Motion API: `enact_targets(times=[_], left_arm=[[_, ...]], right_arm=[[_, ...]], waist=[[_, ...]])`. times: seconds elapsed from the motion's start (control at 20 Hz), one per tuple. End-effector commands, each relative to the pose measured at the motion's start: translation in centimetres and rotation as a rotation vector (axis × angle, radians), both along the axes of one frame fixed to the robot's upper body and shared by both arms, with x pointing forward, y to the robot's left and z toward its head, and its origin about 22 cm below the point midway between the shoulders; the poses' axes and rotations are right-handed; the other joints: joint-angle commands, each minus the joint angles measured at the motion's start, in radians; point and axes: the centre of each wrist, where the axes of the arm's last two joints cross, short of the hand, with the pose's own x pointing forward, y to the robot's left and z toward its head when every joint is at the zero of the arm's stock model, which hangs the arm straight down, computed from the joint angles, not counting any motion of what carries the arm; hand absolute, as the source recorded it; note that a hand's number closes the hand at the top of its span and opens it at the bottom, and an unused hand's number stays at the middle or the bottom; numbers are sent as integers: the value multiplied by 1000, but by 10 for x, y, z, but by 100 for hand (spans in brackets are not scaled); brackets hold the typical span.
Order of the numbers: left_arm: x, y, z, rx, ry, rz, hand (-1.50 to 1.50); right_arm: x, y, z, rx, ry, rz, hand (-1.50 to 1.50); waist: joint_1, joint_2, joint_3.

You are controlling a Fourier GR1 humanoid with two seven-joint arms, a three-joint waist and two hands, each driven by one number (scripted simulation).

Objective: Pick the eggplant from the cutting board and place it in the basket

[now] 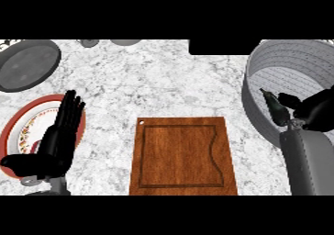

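Note:
The wooden cutting board lies at the centre front with nothing on it. My right hand is curled round the dark eggplant, whose stem end points up and left. Hand and eggplant hang over the near left wall of the large grey basket at the right. My left hand rests open, fingers straight up, over a plate at the left.
A red-rimmed plate lies under the left hand. A grey round pan sits at the back left. Two small grey objects stand at the back edge. Marble counter lies between board and basket.

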Motion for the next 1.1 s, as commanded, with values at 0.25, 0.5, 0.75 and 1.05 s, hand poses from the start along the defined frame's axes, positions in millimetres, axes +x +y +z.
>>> enact_targets(times=[0.25,0.5,0.75,1.05], left_arm=[[-12,8,-11,6,7,-2,0],[-5,-18,1,-9,0,4,0],[1,-5,26,8,-7,16,0],[6,-10,10,-7,-3,2,0]], right_arm=[[-32,-6,41,-46,-109,-231,-150],[-71,-5,59,-7,-257,-287,-150],[-123,11,88,-11,-329,-239,-150],[-182,18,108,10,-382,-146,-150]], waist=[[-7,-2,1],[-14,-3,2],[-10,-4,2],[-12,-1,2]])
